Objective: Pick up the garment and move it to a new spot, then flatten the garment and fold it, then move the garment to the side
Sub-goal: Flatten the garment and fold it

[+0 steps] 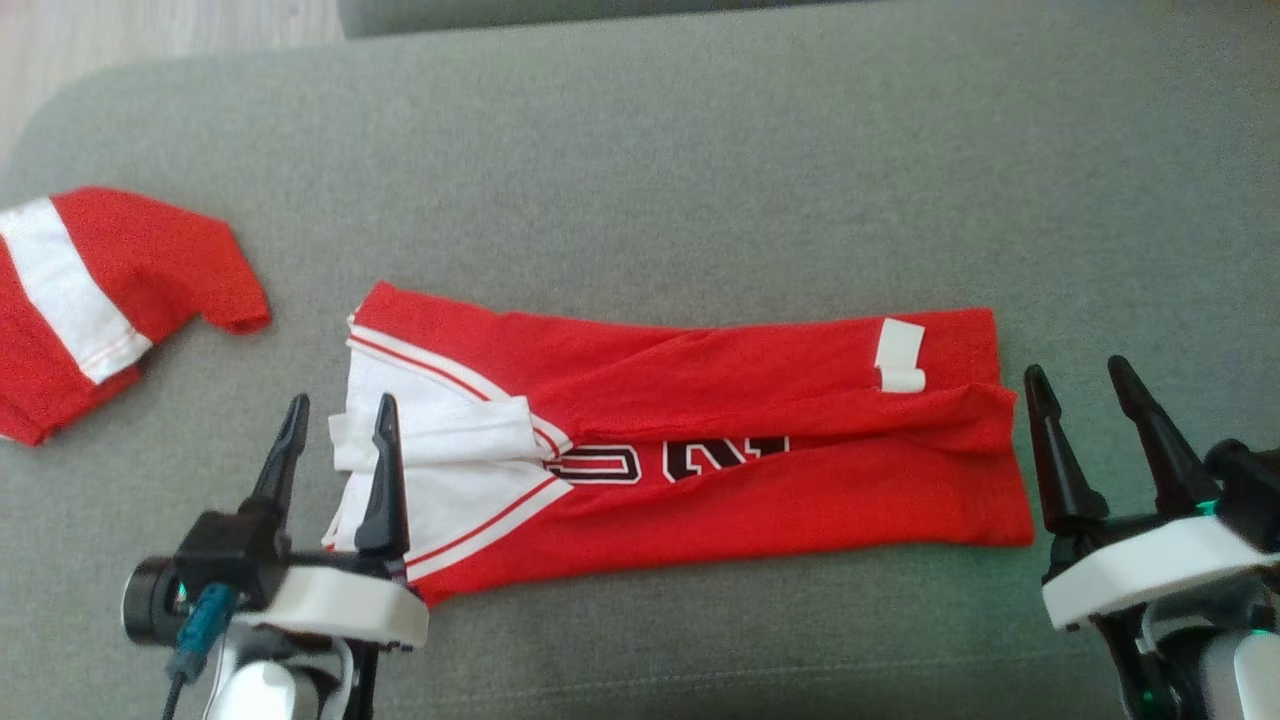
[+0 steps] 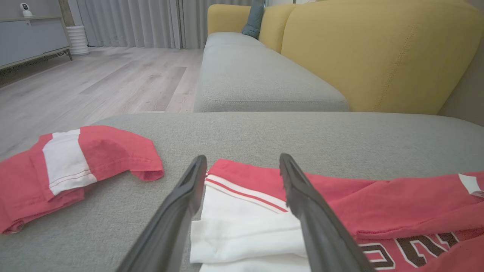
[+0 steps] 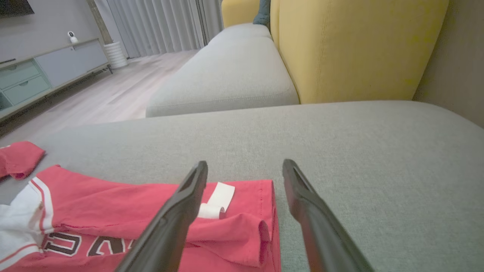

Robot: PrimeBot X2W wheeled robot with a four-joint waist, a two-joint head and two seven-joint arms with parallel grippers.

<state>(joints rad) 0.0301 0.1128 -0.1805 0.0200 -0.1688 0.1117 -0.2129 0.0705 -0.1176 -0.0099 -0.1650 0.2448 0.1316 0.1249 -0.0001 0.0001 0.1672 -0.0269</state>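
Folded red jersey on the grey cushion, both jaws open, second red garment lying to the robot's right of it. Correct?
No. The second red garment lies to the robot's left of the folded red jersey, as the head view shows. The rest holds.

The left gripper (image 1: 342, 402) and the right gripper (image 1: 1077, 367) both stood wide open, fingers pointing away from the robot, holding nothing.

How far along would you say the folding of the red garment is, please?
Done: the red garment lies on the grey cushion, folded lengthwise into a strip. In hand: nothing; the left gripper and right gripper stand open at its ends. Left: likely a crosswise fold, then moving it aside.
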